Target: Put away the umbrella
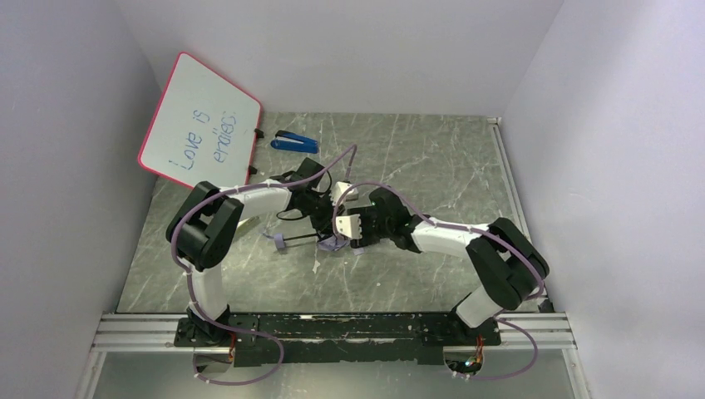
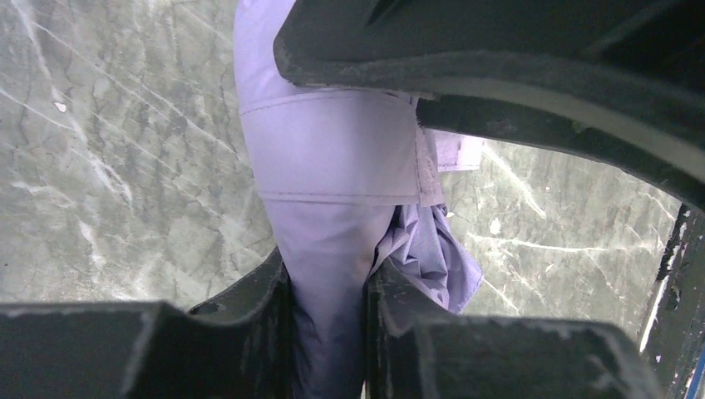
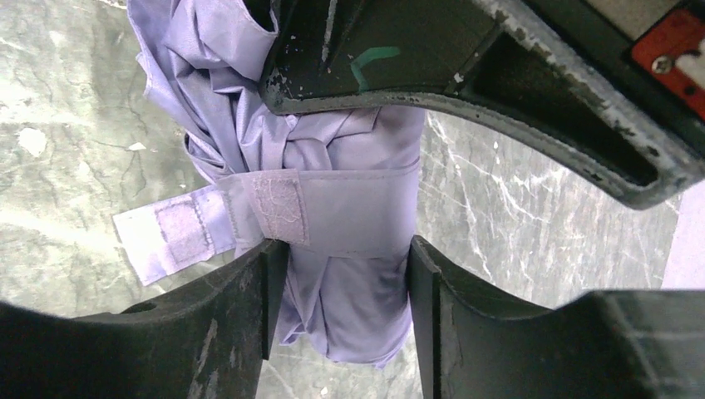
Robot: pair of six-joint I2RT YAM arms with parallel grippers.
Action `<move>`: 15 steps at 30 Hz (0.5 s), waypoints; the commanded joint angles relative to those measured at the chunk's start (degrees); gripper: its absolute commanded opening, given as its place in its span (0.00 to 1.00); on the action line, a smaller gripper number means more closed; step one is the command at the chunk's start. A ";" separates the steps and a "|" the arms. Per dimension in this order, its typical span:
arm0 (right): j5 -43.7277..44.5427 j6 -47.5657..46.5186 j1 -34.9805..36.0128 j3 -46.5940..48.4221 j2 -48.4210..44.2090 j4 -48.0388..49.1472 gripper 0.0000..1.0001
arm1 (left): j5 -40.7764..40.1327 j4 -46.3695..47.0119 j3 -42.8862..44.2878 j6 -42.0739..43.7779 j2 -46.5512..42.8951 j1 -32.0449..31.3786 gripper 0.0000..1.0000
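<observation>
Umbrella [image 3: 349, 199] is sitting between both pairs of jaws; we are clamping one umbrella with our left gripper [image 2: 327, 299] and opening our right gripper [image 3: 342, 274] to release it.

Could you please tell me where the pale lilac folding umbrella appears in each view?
Top external: pale lilac folding umbrella at centre, mostly hidden.
Left wrist: umbrella fills centre, top to bottom.
Right wrist: umbrella centre, strap around it.
Shared landmark: grey marbled tabletop.
</observation>
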 commanded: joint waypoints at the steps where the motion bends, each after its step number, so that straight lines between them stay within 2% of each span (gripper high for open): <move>1: -2.55 3.30 0.58 -2.77 -2.12 -3.22 0.59 | -2.91 -2.29 -0.41 0.36 2.66 -0.90 0.05; 15: -3.71 12.11 0.54 -5.94 -14.51 1.32 0.61 | -3.75 -1.93 0.25 -0.38 3.11 -0.92 0.05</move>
